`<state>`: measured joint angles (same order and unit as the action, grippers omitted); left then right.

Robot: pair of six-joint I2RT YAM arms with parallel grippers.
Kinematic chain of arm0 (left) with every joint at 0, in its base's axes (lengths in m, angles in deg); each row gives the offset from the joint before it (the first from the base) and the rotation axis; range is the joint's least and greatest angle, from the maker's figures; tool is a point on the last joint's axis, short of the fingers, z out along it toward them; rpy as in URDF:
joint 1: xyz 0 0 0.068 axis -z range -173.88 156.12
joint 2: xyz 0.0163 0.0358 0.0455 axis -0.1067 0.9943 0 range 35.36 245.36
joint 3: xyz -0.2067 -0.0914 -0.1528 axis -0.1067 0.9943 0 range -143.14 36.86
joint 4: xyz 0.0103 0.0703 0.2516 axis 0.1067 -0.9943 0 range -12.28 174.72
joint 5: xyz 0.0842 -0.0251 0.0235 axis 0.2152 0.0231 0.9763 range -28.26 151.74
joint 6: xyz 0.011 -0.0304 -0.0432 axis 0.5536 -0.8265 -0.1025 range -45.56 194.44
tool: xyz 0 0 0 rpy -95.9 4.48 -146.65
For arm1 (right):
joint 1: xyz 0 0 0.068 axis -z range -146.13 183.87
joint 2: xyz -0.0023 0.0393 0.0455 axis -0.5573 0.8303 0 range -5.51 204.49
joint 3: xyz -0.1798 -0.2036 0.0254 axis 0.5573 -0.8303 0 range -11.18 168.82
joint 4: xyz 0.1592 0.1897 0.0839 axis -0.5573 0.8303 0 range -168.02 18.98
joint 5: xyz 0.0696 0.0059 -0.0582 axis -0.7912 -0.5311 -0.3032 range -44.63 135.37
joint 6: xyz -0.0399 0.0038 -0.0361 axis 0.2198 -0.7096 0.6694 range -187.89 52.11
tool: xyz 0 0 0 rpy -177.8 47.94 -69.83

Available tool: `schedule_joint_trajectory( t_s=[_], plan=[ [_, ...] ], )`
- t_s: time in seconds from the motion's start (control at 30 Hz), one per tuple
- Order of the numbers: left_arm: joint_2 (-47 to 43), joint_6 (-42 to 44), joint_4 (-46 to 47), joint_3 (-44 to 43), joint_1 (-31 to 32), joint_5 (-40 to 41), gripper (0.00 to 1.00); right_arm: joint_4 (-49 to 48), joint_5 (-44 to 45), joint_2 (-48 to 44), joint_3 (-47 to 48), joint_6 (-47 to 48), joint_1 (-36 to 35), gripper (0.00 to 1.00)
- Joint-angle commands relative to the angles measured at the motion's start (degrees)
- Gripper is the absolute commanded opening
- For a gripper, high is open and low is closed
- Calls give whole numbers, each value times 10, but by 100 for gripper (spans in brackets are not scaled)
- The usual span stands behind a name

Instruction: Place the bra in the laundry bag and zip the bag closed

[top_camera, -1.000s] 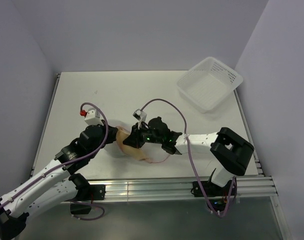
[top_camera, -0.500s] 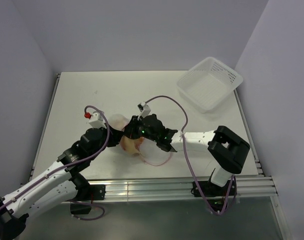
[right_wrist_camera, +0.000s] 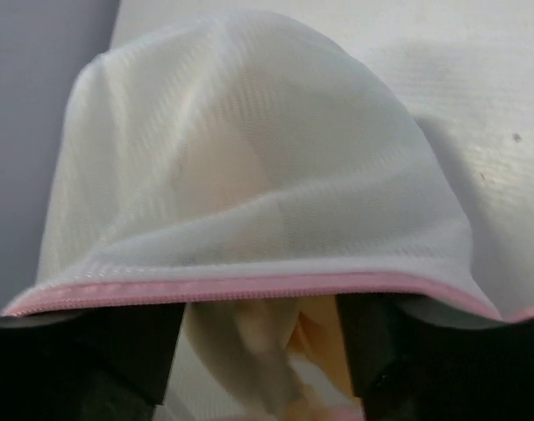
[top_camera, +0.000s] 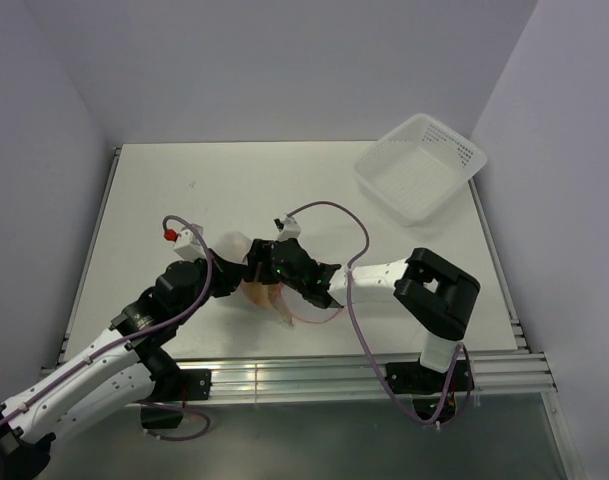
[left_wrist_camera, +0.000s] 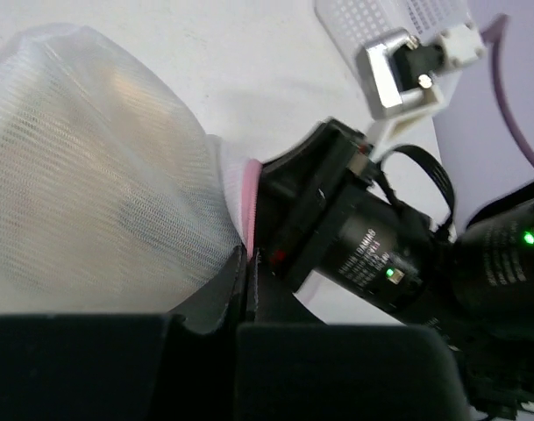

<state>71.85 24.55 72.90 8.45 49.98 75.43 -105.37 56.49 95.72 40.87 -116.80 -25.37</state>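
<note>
Well apart from the perforated basket [top_camera: 419,165], on the arms' side of the table [top_camera: 164,190], the laundry bag [top_camera: 234,250] sits where both wrists meet in the overhead view. The peach bra [top_camera: 269,298] spills from the bag on the side turned away from the basket. Your left gripper [top_camera: 227,278] and right gripper [top_camera: 264,268] crowd the bag's mouth, and their jaws cannot be read from up here.

In the left wrist view, the left gripper [left_wrist_camera: 247,274] looks pressed together on the pink zipper rim [left_wrist_camera: 242,197]. Treat that pinch as your anchor, because a firm hold there should stop the mouth from sliding. The mesh billows, translucent white, with a warm tint showing through.

In the right wrist view, the right gripper [right_wrist_camera: 258,329] has its fingers spread wide beneath the rim, with bra fabric [right_wrist_camera: 315,338] hanging loose between them. The bra is only partly inside, I judge. Push the loose fabric deep and clear of the zipper teeth before you hunt for the slider, which no view shows.
</note>
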Motion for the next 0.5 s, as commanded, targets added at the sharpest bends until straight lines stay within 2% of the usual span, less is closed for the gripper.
schedule_joint_trajectory(
  t_s=[0.0, 0.03, 0.13, 0.2, 0.37, 0.47],
  plan=[
    [-4, -6, -7, -14, 0, 25, 0, 53, 5, -72, 0, 59, -4, 78],
    [-5, -4, -9, -16, 0, 29, 0, 99, 0, -84, 8, 72, -4, 85],
    [-1, 1, -15, -22, 0, 39, 0, 170, -9, -135, 11, 119, -2, 96],
    [3, 4, -17, -24, -1, 41, 0, 193, -24, -169, 5, 136, 5, 98],
    [7, 7, -23, -21, -1, 52, 0, 242, -36, -255, -43, 159, 17, 100],
    [-1, 10, -32, -17, -2, 62, 0, 260, -14, -324, -110, 151, 26, 96]
  ],
)
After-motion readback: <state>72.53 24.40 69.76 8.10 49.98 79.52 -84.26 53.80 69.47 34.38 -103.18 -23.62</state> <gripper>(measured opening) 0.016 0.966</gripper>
